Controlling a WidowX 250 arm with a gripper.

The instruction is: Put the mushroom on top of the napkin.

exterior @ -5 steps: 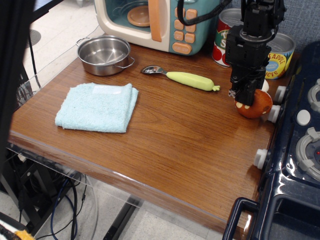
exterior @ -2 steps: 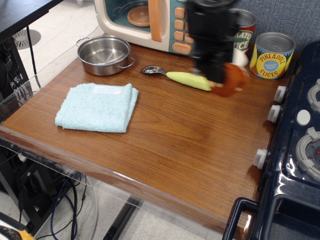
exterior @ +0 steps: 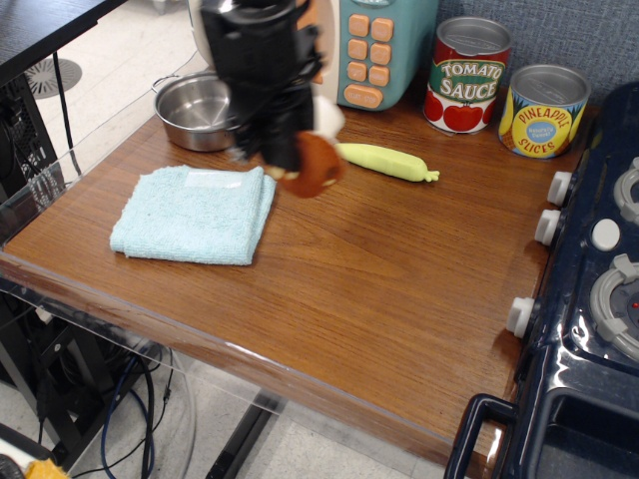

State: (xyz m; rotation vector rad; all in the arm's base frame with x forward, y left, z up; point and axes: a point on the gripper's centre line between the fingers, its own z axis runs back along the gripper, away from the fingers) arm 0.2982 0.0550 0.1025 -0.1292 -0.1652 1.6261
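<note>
My gripper (exterior: pixel 290 160) is shut on the mushroom (exterior: pixel 315 163), a reddish-brown cap with a white stem, and holds it in the air just right of the napkin's right edge. The image is motion-blurred there. The napkin (exterior: pixel 190 213), a folded light blue terry cloth, lies flat on the left part of the wooden table (exterior: pixel 399 289). Nothing lies on the napkin.
A steel pot (exterior: pixel 196 108) stands behind the napkin, partly hidden by my arm. A yellow-green handled spoon (exterior: pixel 387 162) lies mid-table. A toy microwave (exterior: pixel 374 45), a tomato sauce can (exterior: pixel 466 75) and a pineapple can (exterior: pixel 542 111) stand at the back. A toy stove (exterior: pixel 589 299) fills the right edge.
My gripper has lifted the mushroom from the table's right side near the stove and carried it left across the table, past the spoon, to the napkin's right edge.
</note>
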